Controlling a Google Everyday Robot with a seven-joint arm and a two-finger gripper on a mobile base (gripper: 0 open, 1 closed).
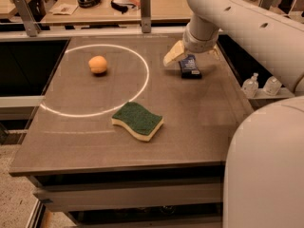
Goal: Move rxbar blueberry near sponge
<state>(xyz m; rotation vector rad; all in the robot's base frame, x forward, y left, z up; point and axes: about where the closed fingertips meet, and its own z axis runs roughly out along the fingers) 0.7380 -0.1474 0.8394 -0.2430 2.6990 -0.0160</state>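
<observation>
The rxbar blueberry (pixel 190 67), a small dark blue bar, lies flat on the table at the back right. My gripper (pixel 194 56) is right over it, open, with one pale fingertip (pixel 173 56) to the bar's left and the other to its right, so the fingers straddle the bar. The sponge (pixel 138 120), dark green on top over pale yellow foam, lies near the table's middle front, well apart from the bar.
A round orange fruit (pixel 98 64) sits at the back left inside a white circle (pixel 142 87) marked on the brown table (pixel 204 127). My arm's large white body (pixel 266 165) fills the right foreground. Small bottles (pixel 260 85) stand beyond the right edge.
</observation>
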